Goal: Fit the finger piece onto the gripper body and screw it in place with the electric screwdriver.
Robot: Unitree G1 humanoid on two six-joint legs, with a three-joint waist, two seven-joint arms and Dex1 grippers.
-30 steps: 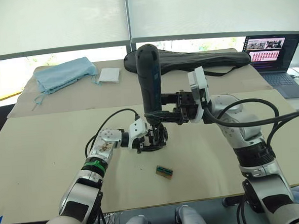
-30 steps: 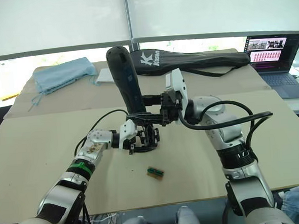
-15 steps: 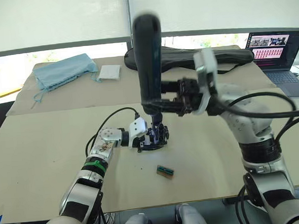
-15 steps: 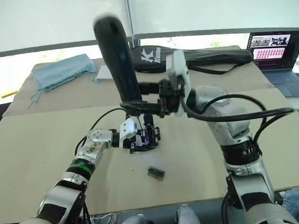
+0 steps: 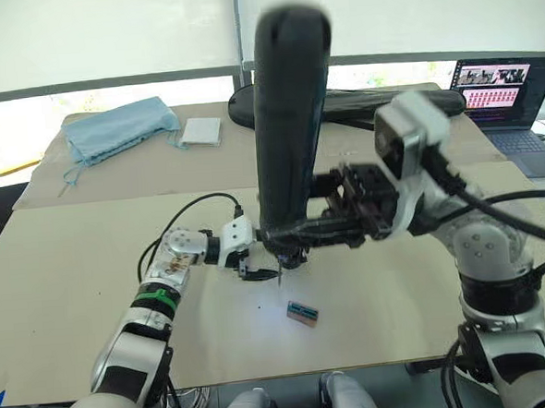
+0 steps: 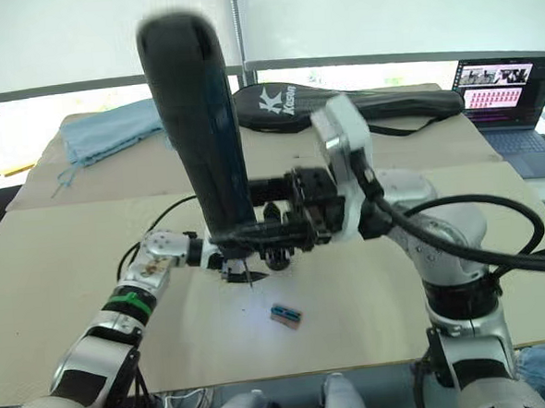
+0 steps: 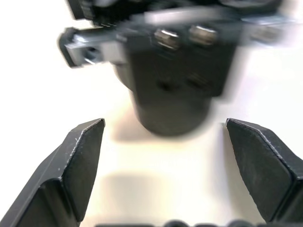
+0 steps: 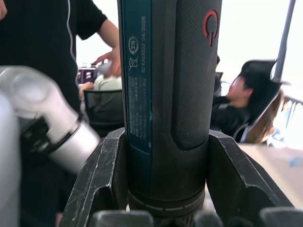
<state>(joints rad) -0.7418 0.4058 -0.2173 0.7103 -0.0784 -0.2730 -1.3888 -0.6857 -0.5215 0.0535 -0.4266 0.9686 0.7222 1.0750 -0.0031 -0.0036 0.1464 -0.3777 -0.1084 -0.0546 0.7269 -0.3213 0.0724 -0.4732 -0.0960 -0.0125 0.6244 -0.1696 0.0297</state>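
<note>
My right gripper [image 5: 297,232] is shut on the electric screwdriver [image 5: 288,120], a thick dark cylinder held upright above the table's middle. Its thin bit [image 5: 280,281] points down, well above the table. The gripper body [image 6: 274,255], a small black block, sits on the table behind the bit, partly hidden by the screwdriver. My left gripper [image 5: 252,271] is open just left of it. In the left wrist view the fingers [image 7: 78,161] stand wide apart with the gripper body [image 7: 173,71] just beyond their tips. The finger piece is hidden.
A small green-and-tan block [image 5: 302,313] lies near the front edge. At the back lie a black racket bag [image 5: 387,104], a blue cloth [image 5: 120,130] and a white pad [image 5: 201,132]. A laptop [image 5: 501,88] stands at the far right. The right wrist view has people [image 8: 47,42] behind the table.
The right arm has raised the screwdriver off the gripper body and brought it nearer the camera. My left gripper has drawn back to the left and let go of the body.
</note>
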